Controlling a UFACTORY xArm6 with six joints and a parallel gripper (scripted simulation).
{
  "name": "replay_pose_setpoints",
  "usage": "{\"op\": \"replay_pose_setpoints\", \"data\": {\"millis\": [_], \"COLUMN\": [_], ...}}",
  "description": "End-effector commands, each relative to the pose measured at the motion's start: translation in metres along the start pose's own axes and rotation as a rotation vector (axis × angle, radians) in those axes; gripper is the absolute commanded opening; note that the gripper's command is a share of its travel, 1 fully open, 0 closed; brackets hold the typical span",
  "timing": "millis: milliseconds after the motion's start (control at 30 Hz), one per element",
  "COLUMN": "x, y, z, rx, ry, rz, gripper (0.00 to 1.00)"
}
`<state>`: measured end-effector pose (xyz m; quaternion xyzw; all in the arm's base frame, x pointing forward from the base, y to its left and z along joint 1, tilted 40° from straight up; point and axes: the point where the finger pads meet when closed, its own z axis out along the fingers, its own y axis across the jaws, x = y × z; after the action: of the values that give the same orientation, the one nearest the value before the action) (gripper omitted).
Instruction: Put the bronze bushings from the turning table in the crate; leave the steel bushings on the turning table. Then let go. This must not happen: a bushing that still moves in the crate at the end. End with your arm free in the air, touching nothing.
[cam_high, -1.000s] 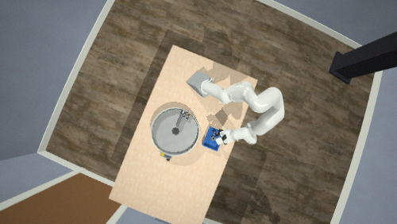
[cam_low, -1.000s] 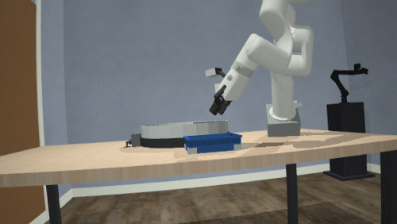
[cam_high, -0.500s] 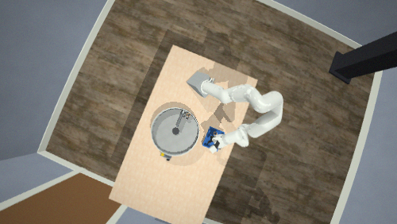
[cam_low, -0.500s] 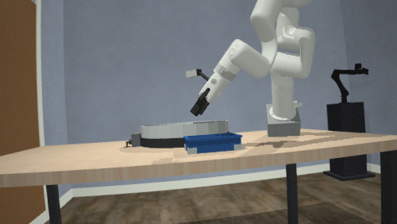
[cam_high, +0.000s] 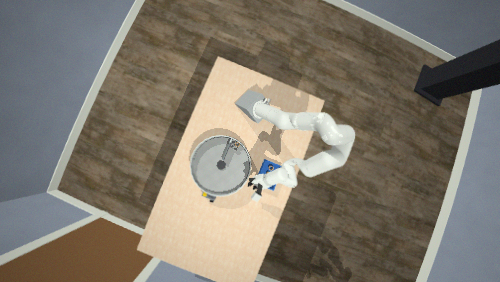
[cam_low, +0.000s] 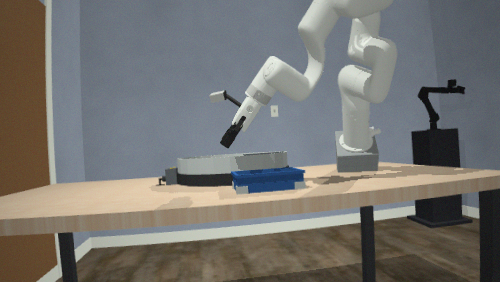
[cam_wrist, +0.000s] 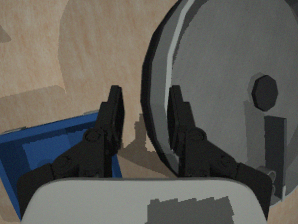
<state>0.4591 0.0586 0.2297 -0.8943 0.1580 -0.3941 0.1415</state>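
Pincer (cam_wrist: 143, 119) empty, above round turntable rim (cam_wrist: 174, 50)
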Motion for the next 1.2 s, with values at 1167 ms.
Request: {"op": "replay_pose_setpoints", "data": {"millis": [1167], "x": [-0.118], "y": [0.197], "z": [-0.006], "rx": [0.434], "ry": [-0.473], "rz": [-0.643], "gripper": [0.4]}}
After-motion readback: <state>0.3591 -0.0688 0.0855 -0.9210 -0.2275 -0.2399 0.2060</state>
